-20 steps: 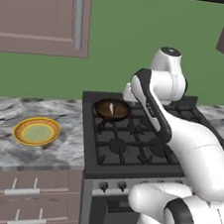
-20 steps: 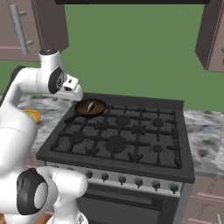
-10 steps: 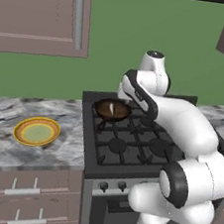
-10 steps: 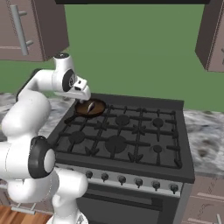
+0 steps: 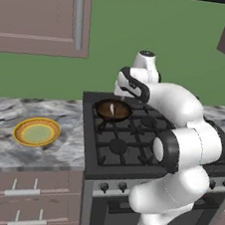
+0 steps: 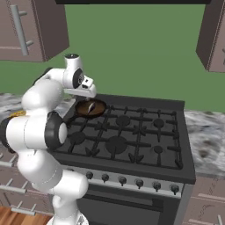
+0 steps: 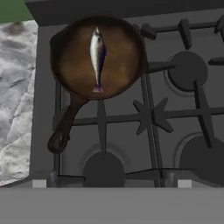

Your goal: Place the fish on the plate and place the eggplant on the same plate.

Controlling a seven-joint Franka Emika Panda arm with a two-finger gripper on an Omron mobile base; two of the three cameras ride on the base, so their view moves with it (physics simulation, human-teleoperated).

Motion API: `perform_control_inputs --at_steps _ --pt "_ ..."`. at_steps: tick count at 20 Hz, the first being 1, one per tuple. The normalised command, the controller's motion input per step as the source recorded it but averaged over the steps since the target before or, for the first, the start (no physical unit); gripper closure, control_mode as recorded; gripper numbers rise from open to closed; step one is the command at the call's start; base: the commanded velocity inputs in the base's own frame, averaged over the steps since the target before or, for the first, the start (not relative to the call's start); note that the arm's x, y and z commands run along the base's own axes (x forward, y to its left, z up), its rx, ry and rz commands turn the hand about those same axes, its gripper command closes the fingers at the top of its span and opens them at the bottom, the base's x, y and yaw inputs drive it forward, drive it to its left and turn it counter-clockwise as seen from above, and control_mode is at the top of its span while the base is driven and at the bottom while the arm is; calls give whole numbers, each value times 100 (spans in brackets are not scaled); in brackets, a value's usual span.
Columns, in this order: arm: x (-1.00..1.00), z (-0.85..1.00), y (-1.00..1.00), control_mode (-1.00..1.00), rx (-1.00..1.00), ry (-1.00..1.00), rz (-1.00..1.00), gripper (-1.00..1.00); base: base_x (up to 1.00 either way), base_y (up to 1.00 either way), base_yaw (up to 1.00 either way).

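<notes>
the fish lies in the dark pan on the stove.

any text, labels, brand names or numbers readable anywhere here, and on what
None can be read.
Stove: its front knobs carry no legible marks.
Pan and fish: no lettering.
Plate: plain orange-yellow rim and green centre, no print.
Cabinets: plain fronts, no signs.
</notes>
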Motion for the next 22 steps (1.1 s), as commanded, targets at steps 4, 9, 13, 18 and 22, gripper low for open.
perform_control_inputs --at_steps 4,9,13,18,22 --pt "82 -23 0 -100 0 0 0 -100 0 0 0" --pt "70 -13 15 -100 0 0 0 -100 0 0 0" --pt "54 -25 34 -100 0 0 0 -100 0 0 0" --pt "54 -31 13 -100 0 0 0 -100 0 0 0" --pt "50 -30 0 -100 0 0 0 -100 0 0 0"
